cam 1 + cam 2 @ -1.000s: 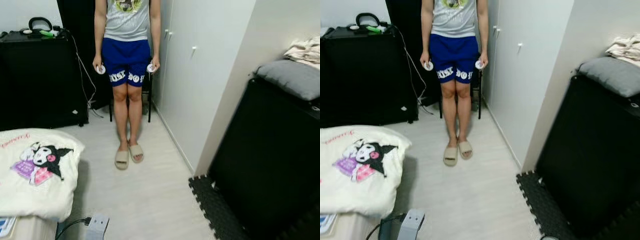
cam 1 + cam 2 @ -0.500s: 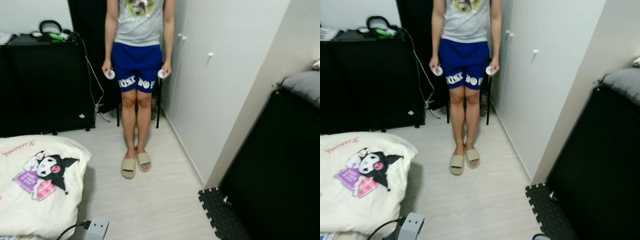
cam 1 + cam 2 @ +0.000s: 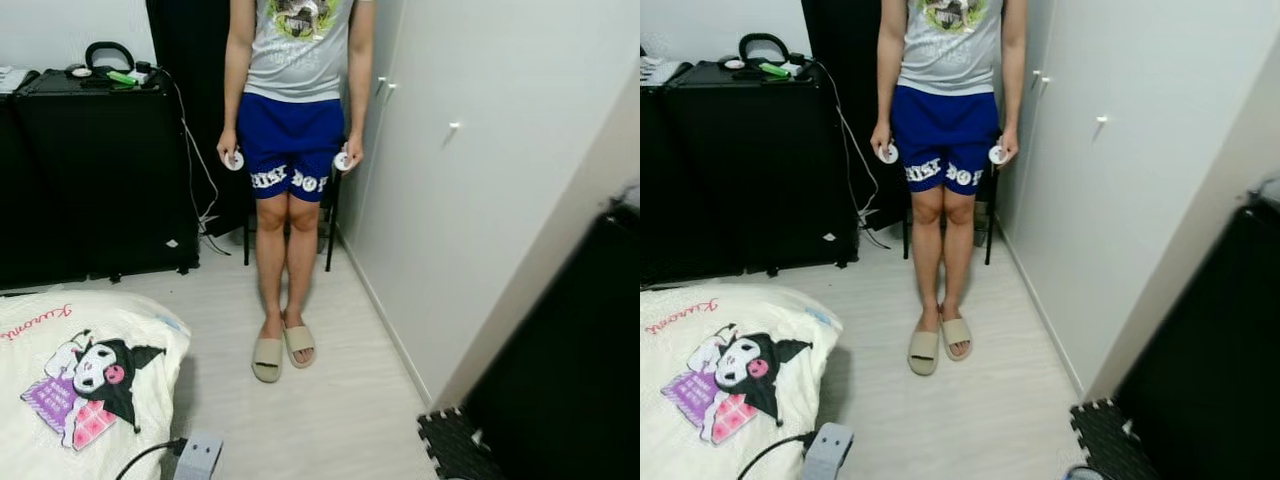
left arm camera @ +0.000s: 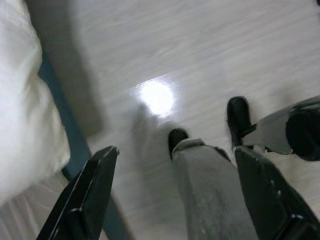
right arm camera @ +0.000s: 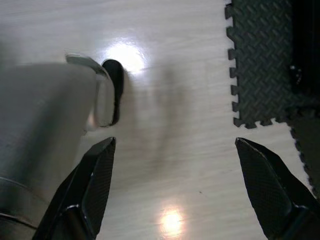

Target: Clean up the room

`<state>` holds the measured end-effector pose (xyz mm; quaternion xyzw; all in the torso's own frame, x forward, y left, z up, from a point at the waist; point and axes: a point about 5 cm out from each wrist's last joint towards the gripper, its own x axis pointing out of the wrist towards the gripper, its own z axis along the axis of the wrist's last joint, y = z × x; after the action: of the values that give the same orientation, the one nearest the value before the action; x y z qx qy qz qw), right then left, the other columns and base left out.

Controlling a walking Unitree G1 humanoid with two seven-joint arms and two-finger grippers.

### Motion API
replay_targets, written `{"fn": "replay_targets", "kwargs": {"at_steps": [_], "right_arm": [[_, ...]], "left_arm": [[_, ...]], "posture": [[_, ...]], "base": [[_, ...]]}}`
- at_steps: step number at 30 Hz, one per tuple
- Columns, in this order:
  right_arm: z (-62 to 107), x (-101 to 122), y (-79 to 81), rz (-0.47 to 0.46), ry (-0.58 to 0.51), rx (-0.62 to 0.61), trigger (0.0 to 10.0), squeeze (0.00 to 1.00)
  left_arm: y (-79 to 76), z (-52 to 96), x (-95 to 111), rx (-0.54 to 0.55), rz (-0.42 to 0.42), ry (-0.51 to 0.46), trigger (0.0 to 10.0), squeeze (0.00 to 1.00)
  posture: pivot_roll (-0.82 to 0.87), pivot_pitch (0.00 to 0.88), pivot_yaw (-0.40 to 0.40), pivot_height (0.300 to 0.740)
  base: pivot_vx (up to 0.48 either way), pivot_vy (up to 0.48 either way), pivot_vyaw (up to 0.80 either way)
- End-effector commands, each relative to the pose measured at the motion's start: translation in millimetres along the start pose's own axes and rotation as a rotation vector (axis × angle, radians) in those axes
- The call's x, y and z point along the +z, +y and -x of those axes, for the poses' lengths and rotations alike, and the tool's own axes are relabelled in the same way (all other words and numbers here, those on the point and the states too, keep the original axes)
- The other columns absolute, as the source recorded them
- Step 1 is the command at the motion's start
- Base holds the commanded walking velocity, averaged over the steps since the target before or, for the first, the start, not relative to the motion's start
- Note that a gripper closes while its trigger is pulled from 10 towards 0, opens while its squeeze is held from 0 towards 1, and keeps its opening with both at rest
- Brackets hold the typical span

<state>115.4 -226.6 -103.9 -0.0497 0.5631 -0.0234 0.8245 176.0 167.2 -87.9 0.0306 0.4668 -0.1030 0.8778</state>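
— What did the head views give that the wrist views did not?
— A person (image 3: 292, 170) in tan slippers (image 3: 282, 352) stood ahead on the pale floor (image 3: 330, 400), a small white controller (image 3: 234, 160) in each hand, beside white wardrobe doors (image 3: 480, 180). A black cabinet (image 3: 95, 180) stood behind, and a white blanket (image 3: 70, 380) with a cartoon print lay low at the robot's left.

— And the wrist views?
— The left gripper (image 4: 175, 195) hung pointing down, fingers spread wide and holding nothing; the blanket's edge lay just beside one finger. The right gripper (image 5: 172, 187) hung likewise, fingers apart and empty, with a black foam mat (image 5: 260, 60) on the floor beyond one fingertip.
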Motion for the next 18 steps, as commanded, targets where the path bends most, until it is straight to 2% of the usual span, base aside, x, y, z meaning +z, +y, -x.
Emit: {"fn": "replay_targets", "kwargs": {"at_steps": [1, 10, 12, 18], "right_arm": [[-1.3, 3.5, 8.9, 0.002, -0.008, 0.015, 10.0, 0.00], [-1.6, 4.7, 12.0, 0.000, -0.009, 0.021, 10.0, 0.00], [-1.2, 5.4, 6.7, 0.000, -0.011, 0.017, 10.0, 0.00], [-1.0, 5.0, 5.0, 0.000, -0.010, 0.016, 10.0, 0.00]], "left_arm": [[-1.0, 0.3, -2.8, -0.003, -0.002, 0.011, 10.0, 0.00], [-1.6, 0.5, -4.6, -0.005, 0.000, 0.015, 10.0, 0.00], [-1.6, 0.7, -5.6, -0.007, 0.000, 0.017, 10.0, 0.00], [-1.5, 1.1, -7.0, -0.009, 0.003, 0.018, 10.0, 0.00]], "posture": [[0.07, 0.000, -0.045, 0.740], [0.07, 0.000, -0.045, 0.740], [0.06, 0.000, -0.043, 0.740], [0.06, 0.000, -0.041, 0.740]], "base": [[0.296, 0.000, 0.00], [0.293, 0.000, 0.00], [0.294, 0.000, 0.00], [0.294, 0.000, 0.00]]}}
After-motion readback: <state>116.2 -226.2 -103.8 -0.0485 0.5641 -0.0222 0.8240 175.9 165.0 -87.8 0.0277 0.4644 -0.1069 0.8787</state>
